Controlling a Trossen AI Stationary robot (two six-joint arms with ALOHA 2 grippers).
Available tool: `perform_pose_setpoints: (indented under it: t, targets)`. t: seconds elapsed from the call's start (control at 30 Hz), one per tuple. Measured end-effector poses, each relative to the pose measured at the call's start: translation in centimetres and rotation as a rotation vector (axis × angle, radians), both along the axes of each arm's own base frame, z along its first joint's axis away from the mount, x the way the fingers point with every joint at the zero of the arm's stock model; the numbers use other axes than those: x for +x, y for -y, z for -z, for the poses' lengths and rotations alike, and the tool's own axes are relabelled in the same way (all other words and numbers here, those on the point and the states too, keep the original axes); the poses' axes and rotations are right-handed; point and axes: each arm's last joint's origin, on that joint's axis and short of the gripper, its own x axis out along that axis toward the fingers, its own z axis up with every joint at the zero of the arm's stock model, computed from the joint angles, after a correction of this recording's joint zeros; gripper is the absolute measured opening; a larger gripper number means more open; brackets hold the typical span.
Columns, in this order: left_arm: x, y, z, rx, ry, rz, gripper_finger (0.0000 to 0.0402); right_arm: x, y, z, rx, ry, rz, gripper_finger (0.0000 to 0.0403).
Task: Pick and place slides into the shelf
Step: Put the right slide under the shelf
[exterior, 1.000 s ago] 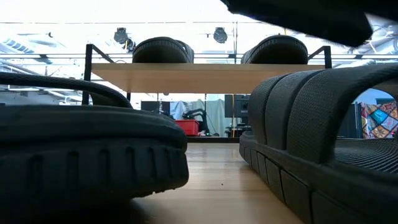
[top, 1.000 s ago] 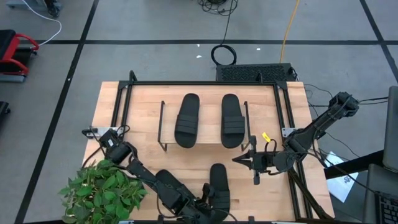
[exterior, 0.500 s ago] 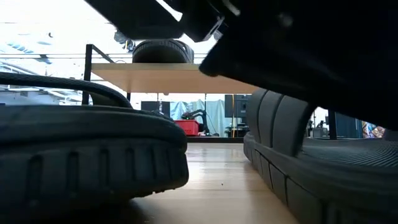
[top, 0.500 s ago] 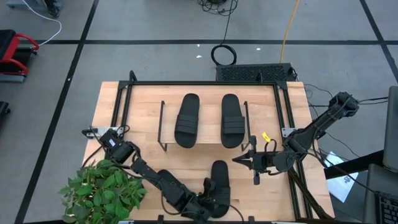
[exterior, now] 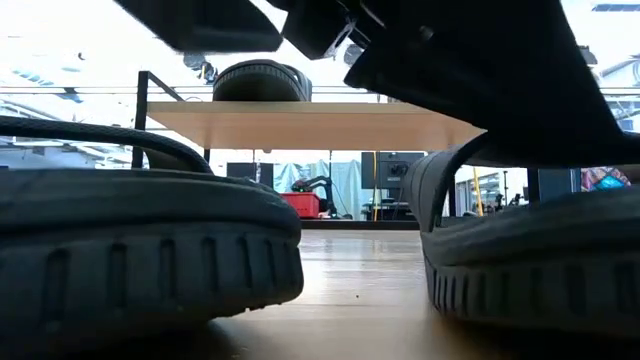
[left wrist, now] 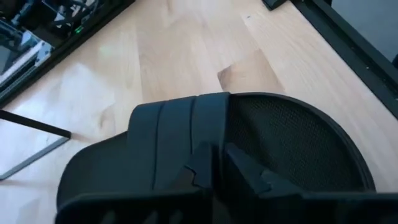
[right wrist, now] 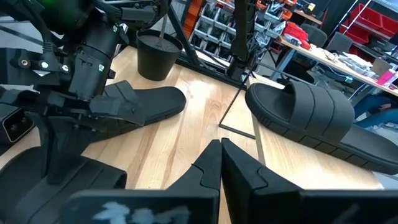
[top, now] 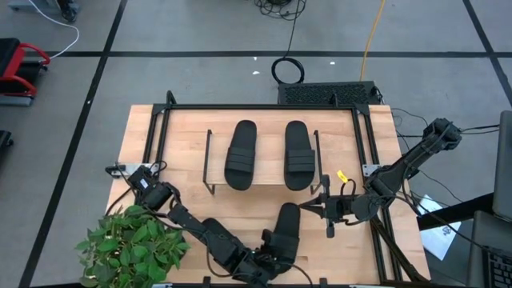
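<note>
— Wooden table (top: 136, 144), shelf (top: 264, 186) mid-board: where's my slide (top: 284, 232)?
— In front of the shelf, tilted (two more sit on top). My left gripper (top: 268, 258) is clamped on its strap edge. My right gripper (top: 308, 206), fingers together, hovers just beside its toe.

Both arms are dark, near-black, built from chunky rounded joint housings linked by slimmer tubes. The left arm (top: 188, 226) carries a boxy block near its base with a small pale label, and thin black cables loop out beside it. The right arm (top: 408, 164) has a bulbous shoulder joint and loose cables trailing off its side. The left end effector (left wrist: 214, 171) and the right end effector (right wrist: 219, 163) each have two matte black, wedge-shaped fingers with angular stepped edges
</note>
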Motion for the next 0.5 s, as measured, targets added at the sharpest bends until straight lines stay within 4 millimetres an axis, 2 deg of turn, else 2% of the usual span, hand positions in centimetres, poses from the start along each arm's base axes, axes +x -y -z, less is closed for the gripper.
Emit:
perform_pose_setpoints:
  t: [0.17,0.33,0.5]
  targets:
    - [-0.6,0.9,-0.3,0.166,0.081,-0.049,0.0004,-0.2,-0.4,0.0,-0.001,0.000,-0.019,0.0000]
    - [-1.0,1.3,-0.9,0.223,0.122,-0.106,0.0002,-0.5,-0.7,0.0,-0.021,0.001,-0.043,0.0000]
    - [-0.4,0.3,-1.4,0.284,0.156,-0.181,0.0001,-0.5,-0.7,-0.1,-0.021,0.006,-0.045,0.0000]
